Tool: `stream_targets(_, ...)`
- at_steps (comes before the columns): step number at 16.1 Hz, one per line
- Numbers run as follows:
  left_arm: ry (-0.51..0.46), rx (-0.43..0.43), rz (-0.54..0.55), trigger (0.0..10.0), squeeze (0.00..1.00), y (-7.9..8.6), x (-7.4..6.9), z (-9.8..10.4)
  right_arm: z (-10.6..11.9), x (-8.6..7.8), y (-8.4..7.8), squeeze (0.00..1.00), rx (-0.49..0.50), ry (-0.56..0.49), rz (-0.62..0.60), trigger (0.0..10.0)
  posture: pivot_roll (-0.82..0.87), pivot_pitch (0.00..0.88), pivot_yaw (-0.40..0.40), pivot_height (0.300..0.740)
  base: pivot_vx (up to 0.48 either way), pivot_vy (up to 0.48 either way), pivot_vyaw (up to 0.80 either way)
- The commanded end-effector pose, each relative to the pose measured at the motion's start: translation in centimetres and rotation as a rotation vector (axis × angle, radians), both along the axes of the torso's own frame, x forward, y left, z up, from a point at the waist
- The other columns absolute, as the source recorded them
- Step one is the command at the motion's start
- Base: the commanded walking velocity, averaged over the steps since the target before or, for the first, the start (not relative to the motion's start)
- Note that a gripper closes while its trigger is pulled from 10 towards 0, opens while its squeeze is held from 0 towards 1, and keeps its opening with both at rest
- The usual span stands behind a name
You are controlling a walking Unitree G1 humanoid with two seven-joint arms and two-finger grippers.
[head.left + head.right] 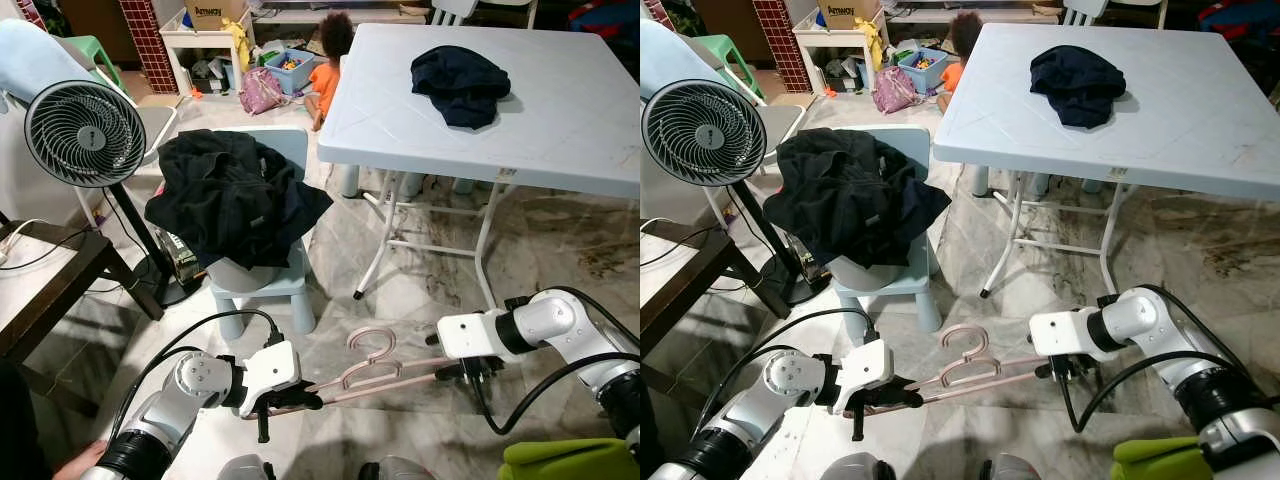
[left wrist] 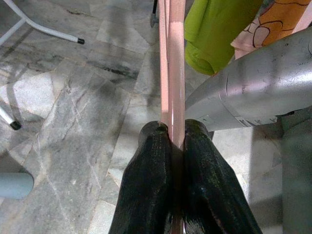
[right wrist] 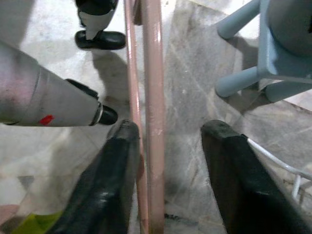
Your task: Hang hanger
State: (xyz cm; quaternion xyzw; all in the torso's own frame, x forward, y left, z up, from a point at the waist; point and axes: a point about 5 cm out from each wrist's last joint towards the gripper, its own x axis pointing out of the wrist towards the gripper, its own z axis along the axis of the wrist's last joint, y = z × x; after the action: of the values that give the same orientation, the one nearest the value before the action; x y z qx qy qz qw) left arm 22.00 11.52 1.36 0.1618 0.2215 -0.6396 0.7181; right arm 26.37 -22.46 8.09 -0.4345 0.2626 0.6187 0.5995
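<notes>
A pink hanger (image 1: 372,378) lies level above the marble floor between my two arms, its hook (image 1: 372,344) pointing away from me. It looks like a single hanger. My left gripper (image 1: 300,402) is shut on the hanger's left end; in the left wrist view the black fingers (image 2: 146,185) pinch the pink bars (image 2: 174,73). My right gripper (image 1: 456,372) is at the hanger's right end. In the right wrist view it stands open, with the bars (image 3: 152,97) running between its spread fingers (image 3: 117,175), close to one of them.
A white folding table (image 1: 560,130) with a dark garment (image 1: 460,82) stands ahead on the right. A small blue chair (image 1: 285,285) piled with black clothes (image 1: 235,195) is ahead on the left, beside a fan (image 1: 85,133) and a dark wooden table (image 1: 40,280). A person (image 1: 325,70) sits far back.
</notes>
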Motion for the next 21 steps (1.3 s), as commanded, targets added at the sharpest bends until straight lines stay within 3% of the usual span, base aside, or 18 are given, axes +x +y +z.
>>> stream_targets(1,-0.019,0.01,-0.012,10.0,0.0,0.0,0.3,0.2,0.5,0.3,-0.3,0.0,-0.023,0.002,0.017,0.0,-0.09,0.0,0.043,0.74,0.0,0.0,0.0)
stream_targets(16,-0.008,0.02,-0.009,10.0,0.0,-0.3,0.2,-0.2,-0.9,-0.9,-0.9,0.0,-0.083,0.057,0.028,0.0,-0.1,0.0,0.041,0.74,0.0,0.0,0.0)
stream_targets(17,-0.007,0.022,0.008,10.0,1.0,-0.3,0.3,-0.3,-0.9,-0.9,-0.9,0.0,-0.085,0.056,0.026,0.0,-0.1,0.0,0.041,0.74,0.0,0.0,0.0)
stream_targets(19,0.001,0.014,0.037,10.0,1.0,-0.4,0.5,-0.3,-0.9,-0.8,-1.1,0.0,-0.093,0.049,0.019,0.0,-0.1,0.0,0.038,0.74,0.0,0.0,0.0)
stream_targets(21,-0.07,0.0,0.078,10.0,1.0,-0.5,1.4,0.3,-1.2,0.0,-1.4,0.0,-0.132,-0.009,-0.002,0.0,-0.09,0.0,0.036,0.74,0.0,0.0,0.0)
